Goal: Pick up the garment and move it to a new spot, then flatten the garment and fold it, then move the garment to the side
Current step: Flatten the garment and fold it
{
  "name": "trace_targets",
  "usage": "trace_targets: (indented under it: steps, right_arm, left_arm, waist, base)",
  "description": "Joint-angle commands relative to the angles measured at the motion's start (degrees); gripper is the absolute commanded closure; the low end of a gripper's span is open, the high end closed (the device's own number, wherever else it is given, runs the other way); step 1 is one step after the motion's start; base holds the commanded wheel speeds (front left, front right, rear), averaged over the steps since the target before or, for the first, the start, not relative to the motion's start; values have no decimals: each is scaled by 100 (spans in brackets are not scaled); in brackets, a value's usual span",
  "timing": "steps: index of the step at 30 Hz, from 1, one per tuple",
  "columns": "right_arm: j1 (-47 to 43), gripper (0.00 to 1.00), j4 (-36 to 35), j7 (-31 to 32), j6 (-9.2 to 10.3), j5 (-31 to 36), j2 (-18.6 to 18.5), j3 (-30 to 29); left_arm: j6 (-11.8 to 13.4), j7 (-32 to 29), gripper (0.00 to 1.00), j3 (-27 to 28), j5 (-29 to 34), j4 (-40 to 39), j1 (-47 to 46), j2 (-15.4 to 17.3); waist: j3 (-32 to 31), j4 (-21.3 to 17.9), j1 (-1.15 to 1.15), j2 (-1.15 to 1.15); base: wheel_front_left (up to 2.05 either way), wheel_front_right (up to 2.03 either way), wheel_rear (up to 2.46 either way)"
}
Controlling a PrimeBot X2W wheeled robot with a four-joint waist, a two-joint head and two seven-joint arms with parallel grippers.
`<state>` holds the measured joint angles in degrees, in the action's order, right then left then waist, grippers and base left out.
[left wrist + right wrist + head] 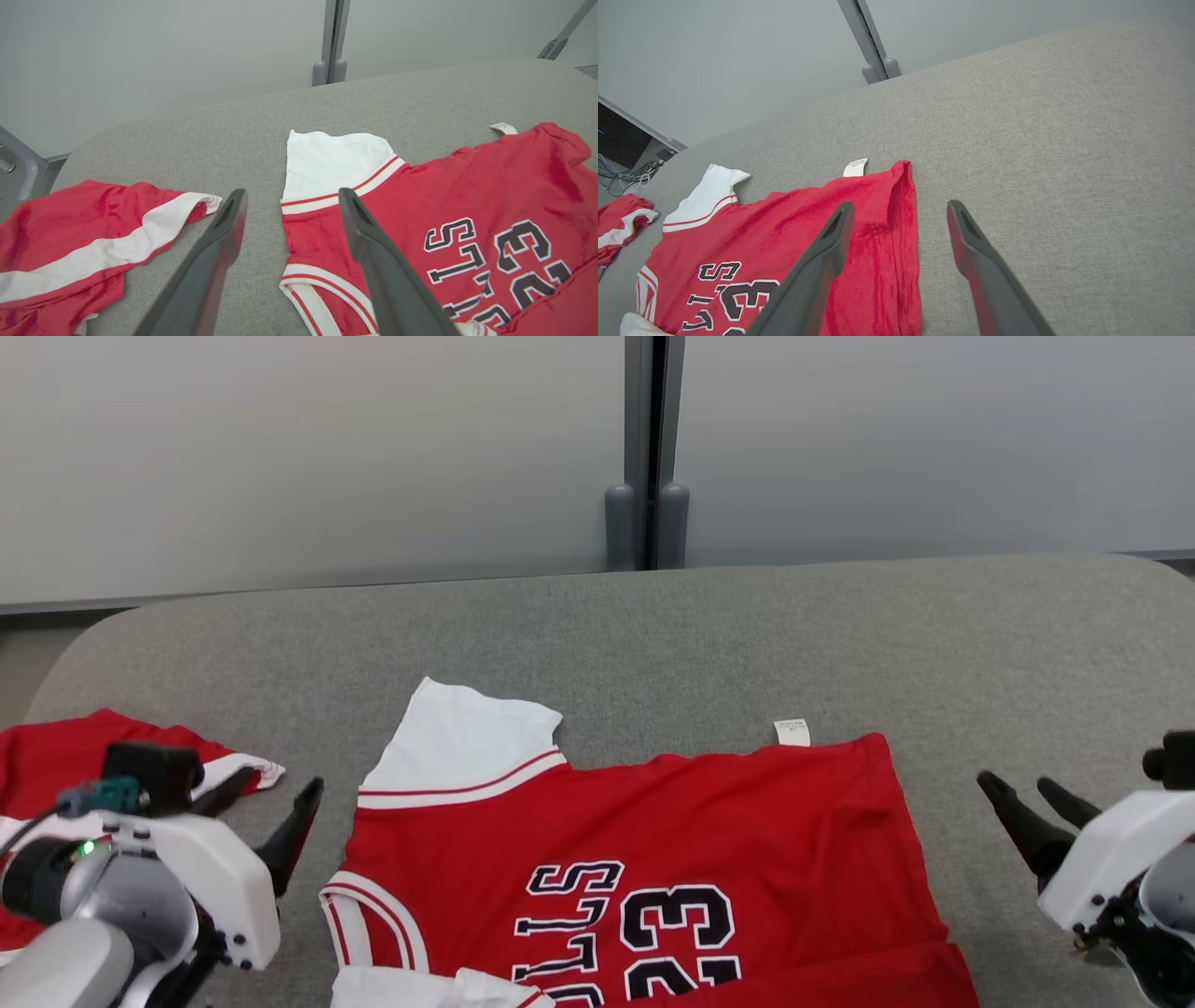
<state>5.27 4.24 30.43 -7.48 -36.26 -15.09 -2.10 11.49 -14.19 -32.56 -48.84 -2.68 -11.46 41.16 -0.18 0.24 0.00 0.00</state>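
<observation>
Head cam: I can't see the jersey's [653, 821] lower half. The btm edge cuts it thru the lettering, so I get only part of the word and "23". Print on its white tag [792, 732] is too small to read. The 2nd red garment [56, 765] at left sits partly behind my left claw [285, 782] & wrist, and the rest runs off-frame. Right wrist cam: jersey btm is cut off too.
</observation>
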Motion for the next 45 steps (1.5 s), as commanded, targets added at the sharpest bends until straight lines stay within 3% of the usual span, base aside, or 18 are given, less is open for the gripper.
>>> trace_targets:
  steps: [1, 14, 19, 24, 29, 45]
  right_arm:
    - [336, 0, 136, -114, -3, -38, 6, 85]
    - [2335, 0, 1686, -483, -2, -97, 1, 838]
    - [2862, 0, 2219, -456, -3, -249, 64, 1106]
    - [3158, 0, 2555, -443, -3, -370, 77, 1370]
    - [3176, 0, 2706, -360, -3, -535, 131, 1712]
    - [2989, 0, 2045, -293, -2, -980, 72, 2388]
  left_arm:
    - [-192, -24, 0, 4, 63, 244, -426, -56]
    - [-1556, -162, 0, -388, 324, 2362, -2814, -811]
    - [-1812, -204, 0, -606, 373, 3050, -3497, -1028]
    - [-1897, -274, 0, -990, 272, 3512, -3923, -1127]
    - [-1894, -299, 0, -1500, -125, 3608, -4166, -1003]
    - [-1898, -85, 0, -2370, -1313, 4139, -4685, -643]
  waist:
    - [334, -38, 0, 0]
    - [1545, -67, 0, 0]
    - [1923, -53, 0, 0]
    - [2201, -99, 0, 0]
    - [2314, -220, 0, 0]
    - [2646, -655, 0, 0]
  base:
    - [0, 0, 0]
    - [0, 0, 0]
    - [0, 0, 0]
    - [0, 0, 0]
    - [0, 0, 0]
    - [0, 0, 0]
